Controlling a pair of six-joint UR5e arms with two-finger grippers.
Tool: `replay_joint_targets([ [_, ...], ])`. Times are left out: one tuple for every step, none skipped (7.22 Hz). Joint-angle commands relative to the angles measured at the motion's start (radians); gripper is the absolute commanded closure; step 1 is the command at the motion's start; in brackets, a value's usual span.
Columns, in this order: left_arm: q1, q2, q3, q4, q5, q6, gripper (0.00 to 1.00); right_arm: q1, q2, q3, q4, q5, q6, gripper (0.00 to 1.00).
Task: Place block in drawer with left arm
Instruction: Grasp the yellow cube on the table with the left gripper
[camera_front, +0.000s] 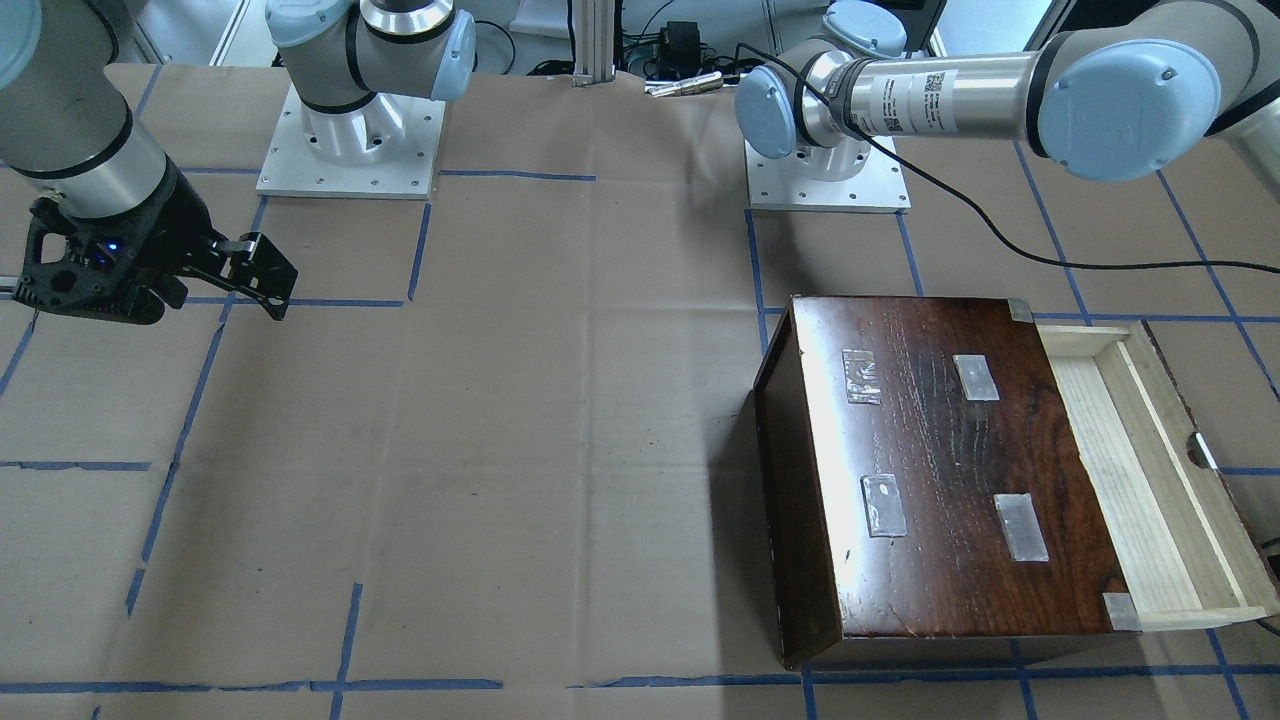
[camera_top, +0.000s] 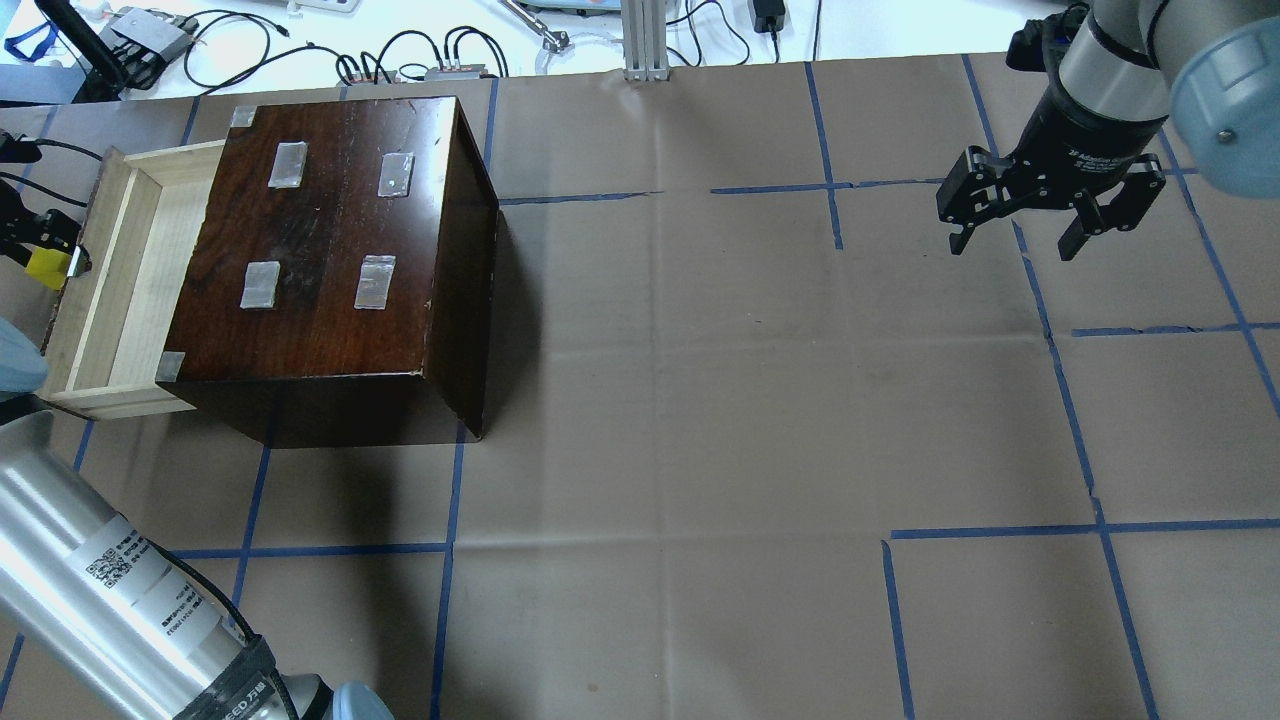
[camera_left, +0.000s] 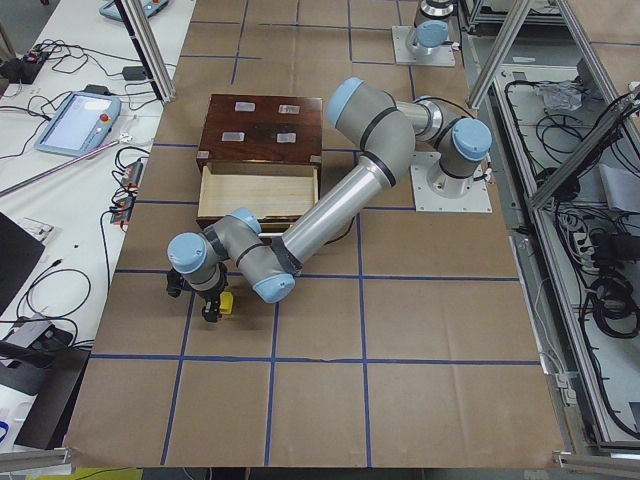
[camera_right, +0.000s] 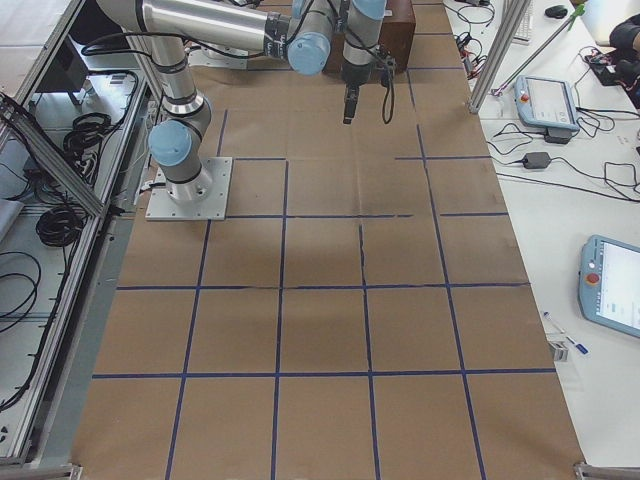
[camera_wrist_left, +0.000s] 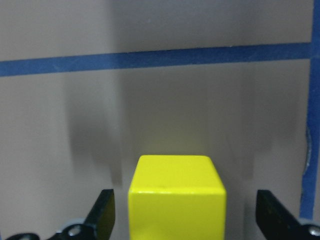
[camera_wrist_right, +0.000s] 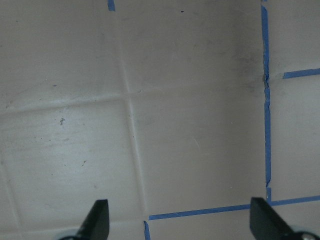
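The overhead view's left edge cuts off most of the left gripper (camera_top: 30, 242). The wrist view's bottom edge crops the block (camera_wrist_left: 176, 197) low down.

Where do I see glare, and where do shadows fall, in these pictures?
Front-facing view: white glare covers the left part of the top of the cabinet. Overhead view: the cabinet throws a dark shadow on the brown paper to its right and below. Left wrist view: soft vertical shadows streak the paper behind the yellow block.

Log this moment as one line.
left gripper: open, straddling block | block: outside drawer | drawer: open, nothing visible inside | right gripper: open
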Motion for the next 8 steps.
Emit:
replay_joint_targets([
  [0.000,-0.003,0.000,-0.001,0.039,0.000,0.78,0.000,-0.001,-0.001,0.000,0.000,-0.001,0.00],
  [0.000,0.003,0.000,-0.010,0.061,-0.005,1.00,0.000,-0.001,0.000,0.000,0.000,-0.001,0.00],
  [0.000,0.026,0.001,-0.015,0.073,-0.011,1.00,0.000,-0.001,0.000,0.000,0.000,0.001,0.00],
  [0.000,0.099,0.003,-0.026,0.073,-0.011,1.00,0.000,-0.001,0.000,0.000,0.000,-0.001,0.00],
  [0.000,0.203,-0.017,-0.115,0.073,-0.011,1.00,0.000,-0.001,0.000,0.000,0.000,-0.001,0.00],
  [-0.001,0.302,-0.053,-0.210,0.073,-0.013,1.00,0.000,-0.001,0.000,0.000,0.000,-0.001,0.00],
  [-0.004,0.398,-0.134,-0.248,0.073,-0.016,1.00,0.000,-0.001,0.000,0.000,0.000,-0.001,0.00],
  [-0.015,0.533,-0.235,-0.238,0.067,-0.026,1.00,0.000,-0.001,0.000,0.000,0.000,0.001,0.00],
])
